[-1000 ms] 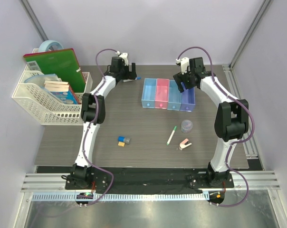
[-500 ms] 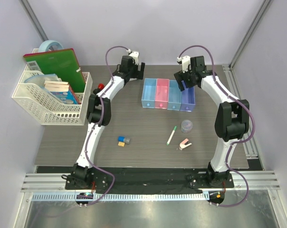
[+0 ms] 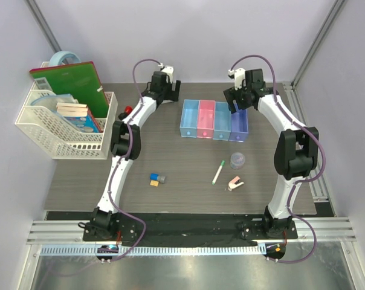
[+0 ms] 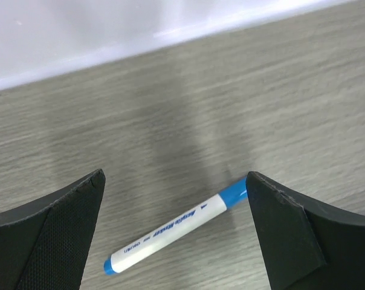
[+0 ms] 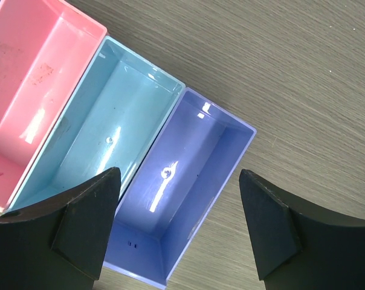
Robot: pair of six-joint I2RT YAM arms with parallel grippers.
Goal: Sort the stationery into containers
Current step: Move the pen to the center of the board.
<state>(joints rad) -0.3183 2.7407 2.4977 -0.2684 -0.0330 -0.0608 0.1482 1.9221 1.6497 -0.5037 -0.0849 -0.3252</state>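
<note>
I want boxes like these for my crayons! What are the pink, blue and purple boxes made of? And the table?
The pink box, blue box and purple box look like thin, glossy plastic: white light glints on their smooth floors, and their walls seem slightly see-through. The table looks like wood or wood-print laminate, matt grey-brown with fine grain lines; I cannot tell which.

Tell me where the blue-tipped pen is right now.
The blue-tipped pen lies flat on the table in the left wrist view, below and between the open jaws of the left gripper, close to the back wall.
</note>
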